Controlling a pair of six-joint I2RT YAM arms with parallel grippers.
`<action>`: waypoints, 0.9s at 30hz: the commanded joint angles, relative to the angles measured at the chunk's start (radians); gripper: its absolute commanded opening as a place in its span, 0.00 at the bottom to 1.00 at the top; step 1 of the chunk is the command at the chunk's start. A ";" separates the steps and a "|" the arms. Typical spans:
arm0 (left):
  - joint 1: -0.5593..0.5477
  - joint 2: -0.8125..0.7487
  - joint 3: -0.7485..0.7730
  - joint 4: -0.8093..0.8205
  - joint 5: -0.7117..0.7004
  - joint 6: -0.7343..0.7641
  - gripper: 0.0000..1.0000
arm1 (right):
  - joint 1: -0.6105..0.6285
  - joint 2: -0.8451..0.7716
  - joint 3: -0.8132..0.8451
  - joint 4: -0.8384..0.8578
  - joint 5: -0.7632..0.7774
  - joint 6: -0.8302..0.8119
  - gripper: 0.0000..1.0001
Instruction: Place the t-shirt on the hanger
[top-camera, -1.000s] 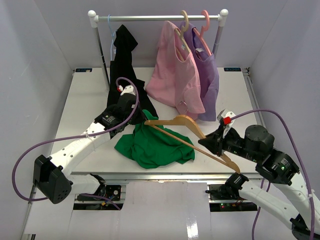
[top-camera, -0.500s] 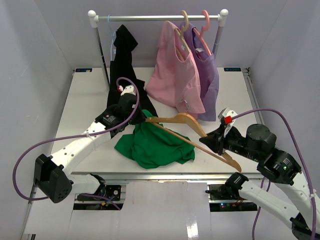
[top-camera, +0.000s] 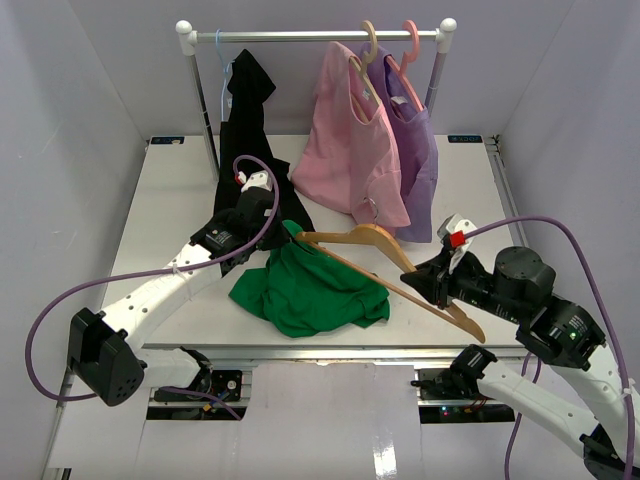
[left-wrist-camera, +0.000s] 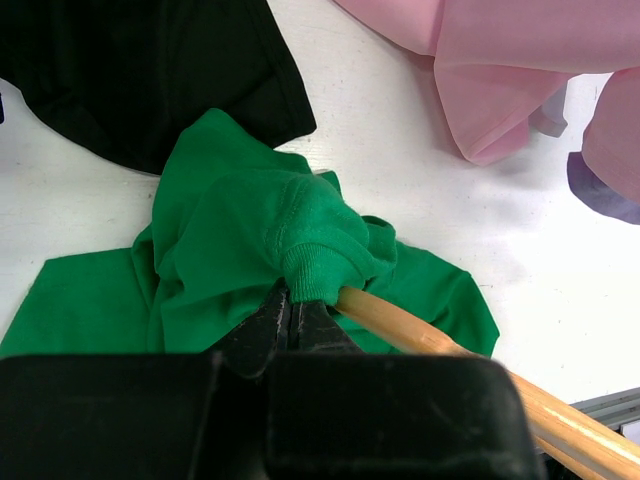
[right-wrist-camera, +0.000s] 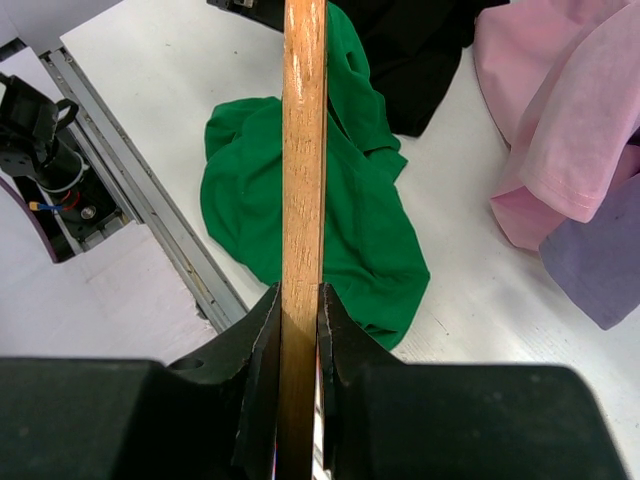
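The green t-shirt (top-camera: 305, 295) lies bunched on the white table (top-camera: 160, 210), its ribbed neck (left-wrist-camera: 320, 250) lifted. My left gripper (top-camera: 283, 236) (left-wrist-camera: 290, 312) is shut on that neck fabric. The wooden hanger (top-camera: 372, 240) (left-wrist-camera: 430, 342) is held tilted above the shirt, and its left arm end goes into the neck opening right beside the left fingertips. My right gripper (top-camera: 437, 284) (right-wrist-camera: 300, 312) is shut on the hanger's flat wooden arm (right-wrist-camera: 304, 150), near its lower right end. The hanger's hook (top-camera: 369, 211) points toward the pink shirt.
A clothes rack (top-camera: 315, 36) stands at the back with a black garment (top-camera: 248, 110), a pink shirt (top-camera: 350, 150) and a purple garment (top-camera: 420, 150) hanging low to the table. The metal front rail (right-wrist-camera: 150, 200) runs just past the t-shirt's near edge.
The right gripper and the hanger have shifted slightly right and toward the back. The left arm and the t-shirt's neck stay where they were.
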 joint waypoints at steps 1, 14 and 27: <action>0.004 -0.012 0.028 -0.006 -0.010 0.008 0.00 | 0.001 0.009 0.057 0.059 0.008 -0.013 0.08; 0.004 -0.017 0.055 0.012 0.072 -0.010 0.00 | 0.001 0.036 -0.049 0.165 -0.042 0.025 0.08; 0.004 -0.088 0.066 0.086 0.324 -0.048 0.00 | 0.001 0.061 -0.217 0.468 0.017 0.095 0.08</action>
